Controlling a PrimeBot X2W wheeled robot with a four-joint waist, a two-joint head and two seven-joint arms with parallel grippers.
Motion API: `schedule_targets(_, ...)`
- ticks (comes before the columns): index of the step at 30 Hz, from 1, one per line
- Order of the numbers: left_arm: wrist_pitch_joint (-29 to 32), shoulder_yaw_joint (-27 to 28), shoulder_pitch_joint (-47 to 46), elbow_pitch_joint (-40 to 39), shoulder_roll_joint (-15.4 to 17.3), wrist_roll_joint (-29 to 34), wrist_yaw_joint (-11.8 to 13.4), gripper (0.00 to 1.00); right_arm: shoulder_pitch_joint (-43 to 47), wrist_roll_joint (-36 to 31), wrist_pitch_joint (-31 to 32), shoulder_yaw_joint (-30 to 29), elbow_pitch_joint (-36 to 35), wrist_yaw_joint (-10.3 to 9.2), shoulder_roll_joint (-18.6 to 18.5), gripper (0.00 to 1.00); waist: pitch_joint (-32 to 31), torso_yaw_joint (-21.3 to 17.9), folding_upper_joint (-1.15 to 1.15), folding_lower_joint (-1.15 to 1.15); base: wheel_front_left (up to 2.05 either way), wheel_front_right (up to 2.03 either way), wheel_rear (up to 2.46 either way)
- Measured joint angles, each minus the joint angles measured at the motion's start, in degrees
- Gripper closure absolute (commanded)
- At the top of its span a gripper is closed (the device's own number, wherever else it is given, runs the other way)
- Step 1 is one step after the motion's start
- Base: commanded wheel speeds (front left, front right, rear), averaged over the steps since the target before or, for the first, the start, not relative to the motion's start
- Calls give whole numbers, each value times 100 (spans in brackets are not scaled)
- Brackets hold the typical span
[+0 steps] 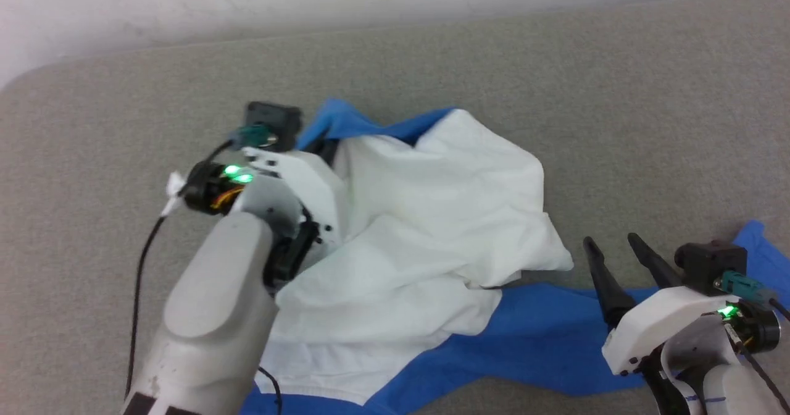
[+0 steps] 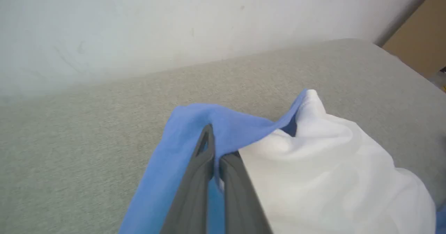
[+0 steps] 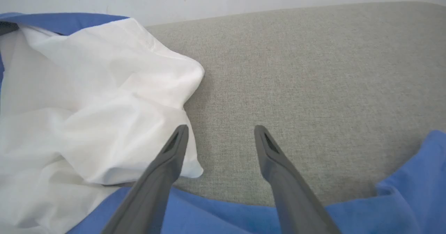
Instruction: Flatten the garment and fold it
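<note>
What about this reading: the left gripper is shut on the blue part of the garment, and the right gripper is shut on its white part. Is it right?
Not quite. The right gripper is open and holds nothing: the right wrist view shows its fingers spread above the grey surface, beside the white part. The left gripper is indeed shut on the blue part of the garment.

Left forearm (image 1: 216,297): smooth pale grey shell, black band at its base. Wrist housings (image 1: 302,183) white, with small dark screws, green lamps (image 1: 237,173) and red-yellow wiring. Each wrist carries a black camera block (image 1: 271,121) with a teal plug (image 1: 253,136). A black cable (image 1: 139,273) runs from the left wrist. Right gripper (image 1: 608,238): two long, tapered dark grey fingers (image 1: 608,279).
</note>
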Motion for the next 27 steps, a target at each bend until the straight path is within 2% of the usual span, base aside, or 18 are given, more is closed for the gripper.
schedule_targets(3,-409,465,235,-90,76,-220,276,100,19,-8,44,13,-13,0,-2,0,-71,110,0,0,0,0,0)
schedule_targets(7,-853,1223,770,-127,326,-524,810,100,36,-8,91,35,-60,0,0,0,-162,263,0,0,0,0,0)
schedule_targets(10,-967,1672,1293,-118,524,-683,1190,100,43,-10,97,31,-97,0,-1,0,-219,379,0,0,0,0,0)
schedule_targets(12,-992,1880,1638,-114,579,-777,1341,100,60,-13,131,37,-121,0,0,0,-249,460,0,0,0,0,0)
schedule_targets(13,-980,1931,1786,-118,580,-846,1343,0,69,-16,143,47,-124,0,-2,0,-261,500,0,0,0,0,0)
schedule_targets(18,-1101,2036,2321,-435,367,-1257,1089,0,93,-102,191,163,-185,0,-1,0,-315,698,0,0,0,0,0)
schedule_targets(23,-2324,2198,2527,-987,215,-1211,922,0,-157,-90,190,427,-185,0,0,0,-307,892,0,-1,0,0,0)
schedule_targets(27,-2709,2165,2544,-1355,54,-804,705,0,-883,-151,89,597,38,0,-18,0,-191,1045,0,0,0,0,0)
